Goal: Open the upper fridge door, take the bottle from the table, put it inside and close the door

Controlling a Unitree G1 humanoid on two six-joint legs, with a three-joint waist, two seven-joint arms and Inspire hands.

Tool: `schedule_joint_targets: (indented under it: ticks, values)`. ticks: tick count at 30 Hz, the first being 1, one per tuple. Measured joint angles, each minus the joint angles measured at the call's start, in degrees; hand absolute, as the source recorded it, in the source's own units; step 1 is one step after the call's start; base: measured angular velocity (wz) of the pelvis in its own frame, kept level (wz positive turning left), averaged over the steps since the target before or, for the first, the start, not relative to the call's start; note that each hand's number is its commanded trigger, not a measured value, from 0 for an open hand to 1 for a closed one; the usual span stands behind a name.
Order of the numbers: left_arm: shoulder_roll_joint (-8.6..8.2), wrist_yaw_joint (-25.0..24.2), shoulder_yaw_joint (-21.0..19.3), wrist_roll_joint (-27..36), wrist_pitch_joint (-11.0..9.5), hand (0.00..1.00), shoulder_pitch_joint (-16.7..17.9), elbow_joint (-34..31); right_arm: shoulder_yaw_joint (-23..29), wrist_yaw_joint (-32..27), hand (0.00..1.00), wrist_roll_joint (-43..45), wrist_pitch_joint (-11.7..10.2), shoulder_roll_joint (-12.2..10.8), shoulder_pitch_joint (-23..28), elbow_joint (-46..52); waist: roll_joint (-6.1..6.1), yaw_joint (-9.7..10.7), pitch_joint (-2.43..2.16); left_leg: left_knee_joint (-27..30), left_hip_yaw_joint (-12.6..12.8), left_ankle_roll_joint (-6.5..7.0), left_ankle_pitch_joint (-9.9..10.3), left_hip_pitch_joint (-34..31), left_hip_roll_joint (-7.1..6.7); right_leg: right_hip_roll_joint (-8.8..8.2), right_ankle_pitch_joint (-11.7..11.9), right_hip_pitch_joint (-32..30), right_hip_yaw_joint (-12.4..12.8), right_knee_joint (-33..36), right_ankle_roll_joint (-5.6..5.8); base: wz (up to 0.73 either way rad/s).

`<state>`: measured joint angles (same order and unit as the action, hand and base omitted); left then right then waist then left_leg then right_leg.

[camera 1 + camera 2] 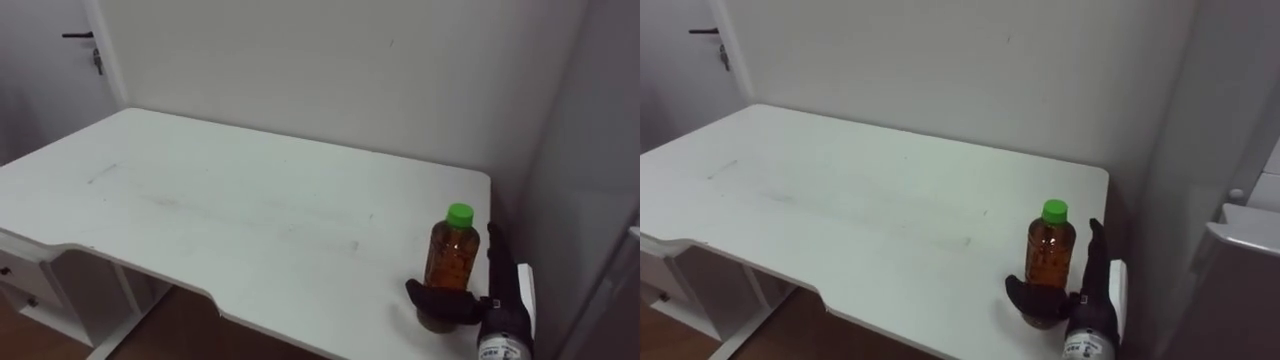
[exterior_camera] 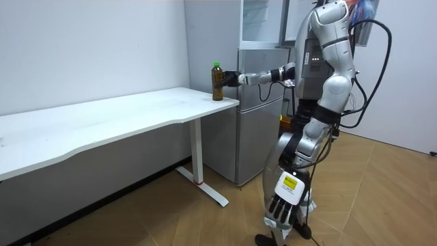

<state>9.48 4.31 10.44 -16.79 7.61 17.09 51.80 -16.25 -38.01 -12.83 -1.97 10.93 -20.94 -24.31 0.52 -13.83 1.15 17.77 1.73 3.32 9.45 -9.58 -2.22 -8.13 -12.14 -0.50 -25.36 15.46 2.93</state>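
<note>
The fridge stands just beyond the fingers, past the bench corner. The bottle stands upright on that corner, between the right hand's straight, unclosed fingers and its thumb. The left hand hangs relaxed. Filled with amber drink, the bottle is probably fairly heavy, smooth and slightly squeezable. Mid-body, below the green cap, looks the safest hold.
</note>
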Motion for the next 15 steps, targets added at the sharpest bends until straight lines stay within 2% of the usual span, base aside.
schedule_joint_targets:
  ticks: [3, 13, 14, 15]
  values:
    - [0.07, 0.00, -0.05, 0.04, -0.60, 0.00, 0.00, -0.08, 0.01, 0.01, 0.00, 0.00, 0.00, -0.09, -0.06, 0.79, -0.07, -0.34, -0.04, -0.15, 0.07, 0.00, 0.00, -0.16, 0.01, 0.08, 0.02, -0.15, 0.16, 0.16, -0.01, -0.01]
    - [0.08, -0.07, -0.07, -0.03, -0.51, 0.00, 0.26, -0.26, -0.41, 2.60, 0.00, -0.07, 0.00, -2.02, -1.67, 0.93, -0.56, -0.78, -0.28, -0.58, -0.11, -0.02, 0.00, 0.08, 0.01, 0.13, 0.03, -0.07, 0.07, 0.05, -0.01, 0.00]
    - [0.08, -0.10, -0.08, -0.03, -0.51, 0.00, 0.25, -0.28, -0.40, 2.82, 0.58, -0.09, 0.00, -2.05, -1.67, 0.92, -0.58, -0.76, -0.27, -0.56, -0.19, -0.02, 0.00, 0.08, 0.04, 0.12, 0.05, -0.07, 0.04, 0.10, -0.02, 0.00]
    - [0.08, -0.20, -0.09, -0.05, -0.51, 0.00, 0.25, -0.28, -0.39, 3.30, 0.58, -0.09, 0.00, -2.05, -1.67, 0.93, -0.59, -0.73, -0.28, -0.55, -0.23, -0.02, 0.00, 0.08, 0.05, 0.13, 0.05, -0.06, 0.05, 0.12, -0.03, 0.00]
